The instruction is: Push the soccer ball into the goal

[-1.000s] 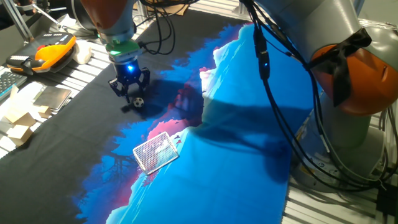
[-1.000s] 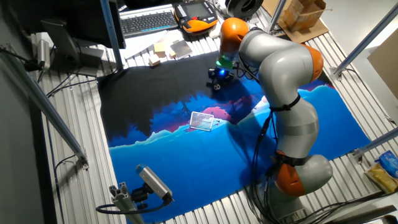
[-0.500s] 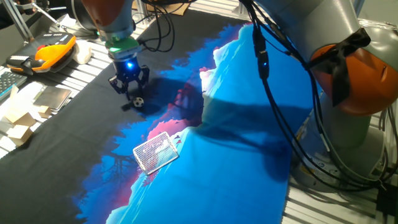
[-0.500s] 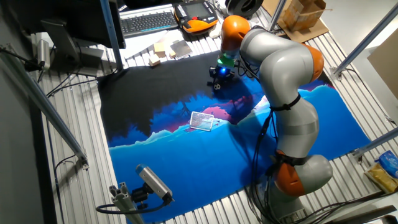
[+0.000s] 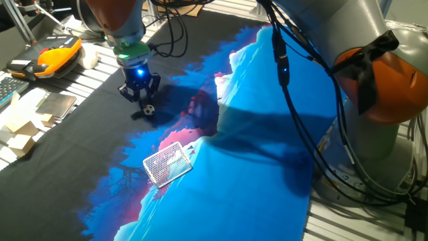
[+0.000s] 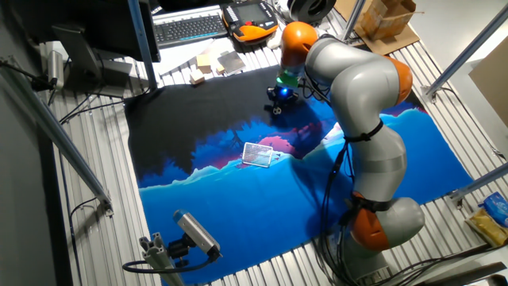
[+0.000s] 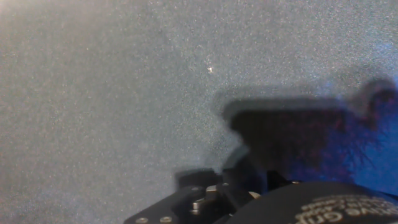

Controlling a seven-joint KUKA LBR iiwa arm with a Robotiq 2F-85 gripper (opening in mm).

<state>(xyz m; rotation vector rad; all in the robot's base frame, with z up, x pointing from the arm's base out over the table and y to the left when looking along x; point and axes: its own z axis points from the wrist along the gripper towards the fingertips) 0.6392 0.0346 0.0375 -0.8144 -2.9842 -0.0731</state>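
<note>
The soccer ball [image 5: 148, 109] is a tiny white ball with black patches on the black part of the cloth. It also shows in the other fixed view [image 6: 277, 111]. My gripper [image 5: 140, 99] stands just behind the ball, low over the cloth, its fingertips partly open and most likely holding the ball. It shows in the other fixed view too [image 6: 279, 100]. The goal [image 5: 167, 163], white frame and mesh, lies well in front of the ball on the pink and blue part of the cloth [image 6: 258, 154]. The hand view shows only dark and blue cloth and the gripper body [image 7: 267, 199]; the ball is out of that view.
An orange pendant [image 5: 57, 57], a keyboard [image 6: 190, 28] and cardboard pieces [image 5: 20, 130] lie beyond the cloth's far edge. The arm's body [image 5: 348, 73] and cables [image 5: 294, 100] hang over the blue cloth. A camera mount [image 6: 194, 234] stands at the front.
The gripper stayed in nearly the same spot and closed partway. The ball and the goal have not moved.
</note>
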